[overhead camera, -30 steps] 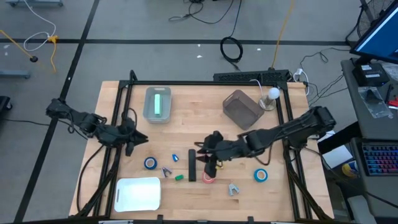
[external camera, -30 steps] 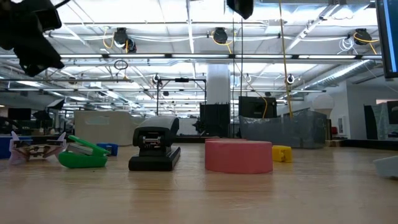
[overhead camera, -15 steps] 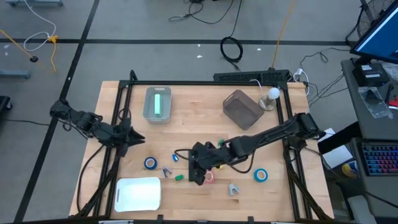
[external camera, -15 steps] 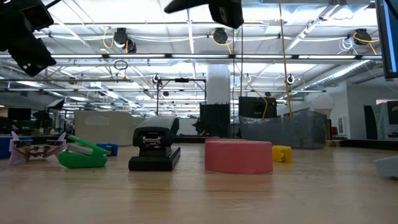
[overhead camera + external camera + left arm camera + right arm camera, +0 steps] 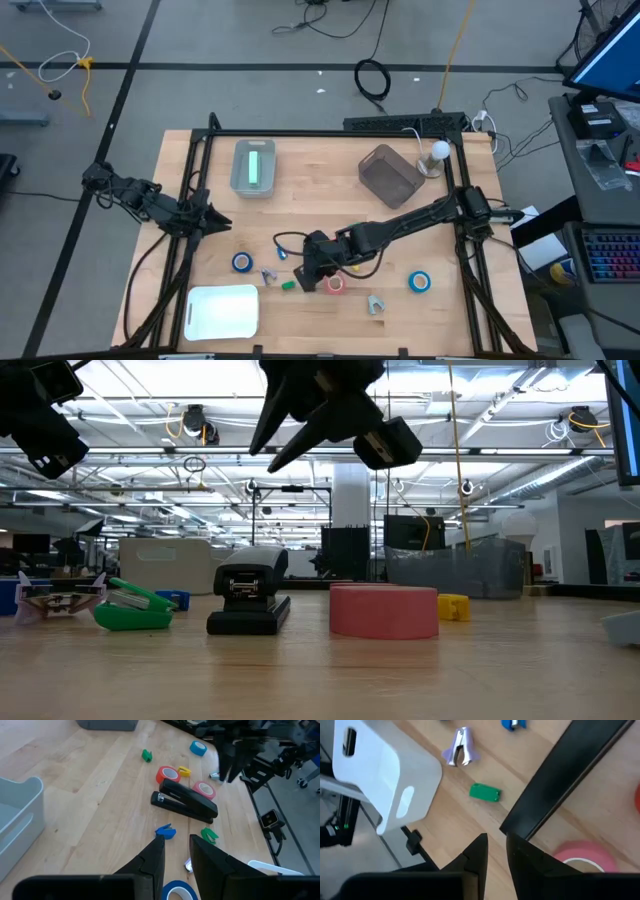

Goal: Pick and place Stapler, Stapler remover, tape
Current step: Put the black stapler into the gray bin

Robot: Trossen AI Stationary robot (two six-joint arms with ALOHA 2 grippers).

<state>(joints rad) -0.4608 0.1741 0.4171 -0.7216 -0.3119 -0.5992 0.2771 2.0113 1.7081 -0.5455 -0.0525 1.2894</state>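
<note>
Right wrist view alone shows the right end effector (image 5: 494, 851) nearly closed, empty, above the black stapler (image 5: 565, 780); earlier it hovered farther right.

Your left wrist camera looks across the bench (image 5: 90, 795) at scattered office items.

You see the black stapler (image 5: 184, 800) lying flat, a red tape roll (image 5: 168, 774) just behind it, a pink one (image 5: 204, 789) at its far end, and blue tape (image 5: 198, 748) further off. Your own fingers (image 5: 151, 862) stand slightly apart above another blue roll (image 5: 178, 892). The other arm's gripper (image 5: 231, 757) hovers beyond.
</note>
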